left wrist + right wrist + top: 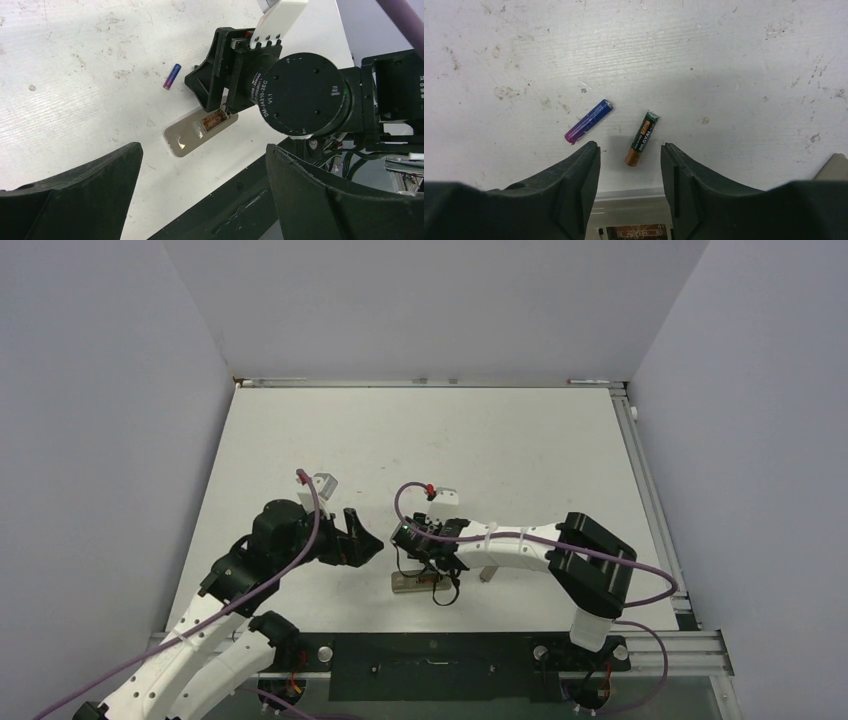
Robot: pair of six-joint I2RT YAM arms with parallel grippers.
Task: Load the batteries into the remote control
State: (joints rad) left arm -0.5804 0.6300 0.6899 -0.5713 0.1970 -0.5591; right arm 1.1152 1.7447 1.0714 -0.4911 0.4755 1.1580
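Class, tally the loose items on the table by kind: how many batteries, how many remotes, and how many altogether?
Batteries: 2, the purple-blue battery and the green-and-gold battery
Remote control: 1
Total: 3

scuffed white table [500, 440] with dirt specks and smudges all over, plain pale grey walls [430, 300] boxing it in on three sides, metal rail [650, 500] down the right edge, black plate [440, 655] along the near edge
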